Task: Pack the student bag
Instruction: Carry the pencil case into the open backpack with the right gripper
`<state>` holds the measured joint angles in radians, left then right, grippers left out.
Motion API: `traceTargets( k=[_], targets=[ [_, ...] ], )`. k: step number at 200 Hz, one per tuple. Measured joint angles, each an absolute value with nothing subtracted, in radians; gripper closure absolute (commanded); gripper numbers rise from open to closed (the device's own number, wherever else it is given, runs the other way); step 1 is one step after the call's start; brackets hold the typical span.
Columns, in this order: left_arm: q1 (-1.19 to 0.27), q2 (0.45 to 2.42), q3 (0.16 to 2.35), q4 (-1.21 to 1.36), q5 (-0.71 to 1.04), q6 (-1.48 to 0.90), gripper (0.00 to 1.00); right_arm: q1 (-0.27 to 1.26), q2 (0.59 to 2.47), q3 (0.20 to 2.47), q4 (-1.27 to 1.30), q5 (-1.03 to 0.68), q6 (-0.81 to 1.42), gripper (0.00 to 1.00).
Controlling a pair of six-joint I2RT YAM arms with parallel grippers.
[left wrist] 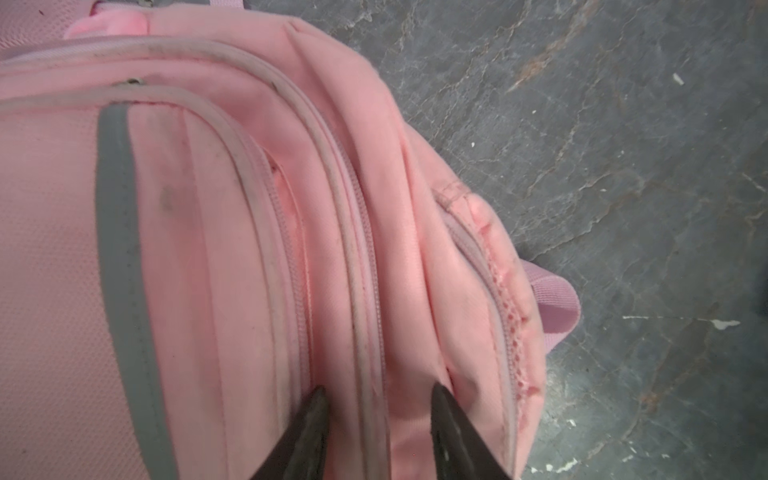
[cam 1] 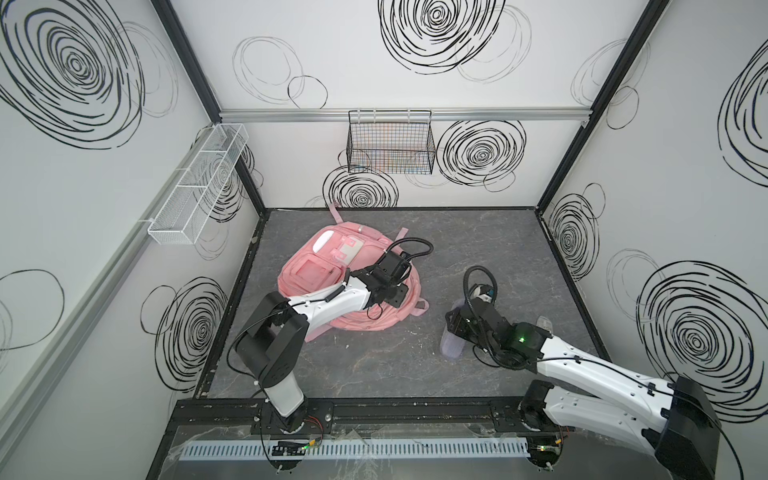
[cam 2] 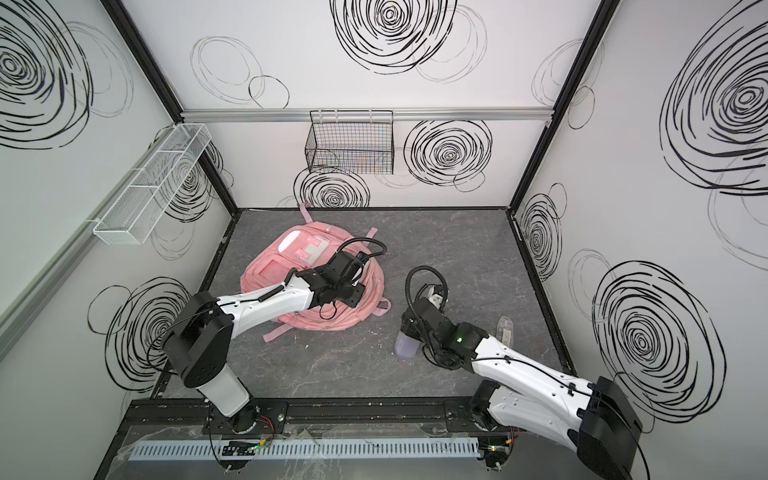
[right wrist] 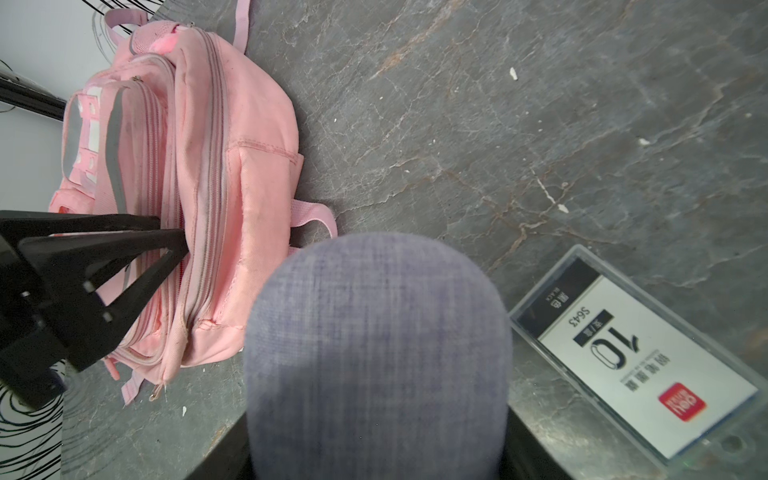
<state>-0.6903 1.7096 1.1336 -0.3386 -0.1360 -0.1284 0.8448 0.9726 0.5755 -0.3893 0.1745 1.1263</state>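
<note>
left claw (left wrist: 377,390) low over student bag (left wrist: 187,257)

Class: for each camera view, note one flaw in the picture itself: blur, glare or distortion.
Both top views: the wide lens splays the frame posts, and the white flap patch on the student bag is blown out. Right wrist view: the grey-lilac pouch sits too near, blurred. Left wrist view: the bag's near fabric is soft.

Bright, even light, soft shadows. Top views bow at edges. Nr lens, lilac pouch (right wrist: 376,353) blurred; student bag (cam 1: 316,274) patch glares white.
</note>
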Motion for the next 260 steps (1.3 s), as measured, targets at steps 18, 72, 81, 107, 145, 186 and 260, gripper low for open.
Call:
traceTargets(
  k=[18, 72, 81, 107, 145, 186, 260],
  targets=[
    [-0.691, 1.720, 1.137, -0.343, -0.150, -0.124, 0.65, 0.843, 0.966, 0.567, -0.390, 0.168, 1.128, 0.56],
    [-0.699, 1.740, 1.157, -0.357, -0.185, -0.118, 0.70, 0.835, 0.960, 0.561, -0.387, 0.159, 1.129, 0.56],
    [-0.699, 1.742, 1.157, -0.358, -0.191, -0.113, 0.74, 0.834, 0.955, 0.557, -0.385, 0.158, 1.129, 0.56],
    [-0.699, 1.744, 1.157, -0.361, -0.208, -0.110, 0.89, 0.831, 0.941, 0.548, -0.383, 0.157, 1.130, 0.56],
    [-0.698, 1.742, 1.157, -0.363, -0.216, -0.100, 1.00, 0.830, 0.922, 0.546, -0.383, 0.159, 1.131, 0.56],
    [-0.676, 1.652, 1.136, -0.363, -0.174, -0.101, 1.00, 0.830, 0.919, 0.553, -0.383, 0.162, 1.127, 0.56],
    [-0.624, 1.389, 1.142, -0.386, -0.063, -0.150, 1.00, 0.830, 1.153, 0.763, -0.199, 0.123, 1.093, 0.55]
  ],
)
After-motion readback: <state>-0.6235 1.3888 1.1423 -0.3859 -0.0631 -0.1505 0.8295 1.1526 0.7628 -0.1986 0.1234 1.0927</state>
